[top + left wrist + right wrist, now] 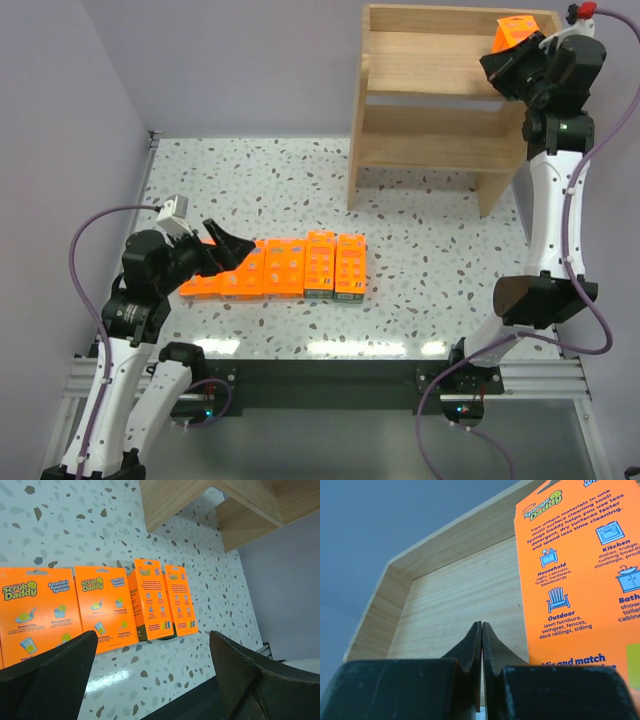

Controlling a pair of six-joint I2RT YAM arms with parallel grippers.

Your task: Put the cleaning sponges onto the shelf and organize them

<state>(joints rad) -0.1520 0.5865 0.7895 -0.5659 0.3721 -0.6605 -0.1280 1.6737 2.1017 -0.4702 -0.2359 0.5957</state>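
Nearby, the left gripper (152, 642) hangs wide open just short of the Scrub Daddy packs (300, 265): five in a row on the terrazzo table (430, 250), by my count. They are probably light, smooth, crushable card, best pinched across the long edges. Farther off, the right gripper (481, 625) is closed on nothing. One Sponge Daddy pack (575, 580) stands just right of it on the shelf (450, 595).

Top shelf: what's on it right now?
One orange sponge pack at the shelf's right end, beside the shut right gripper. The arm hides its base.
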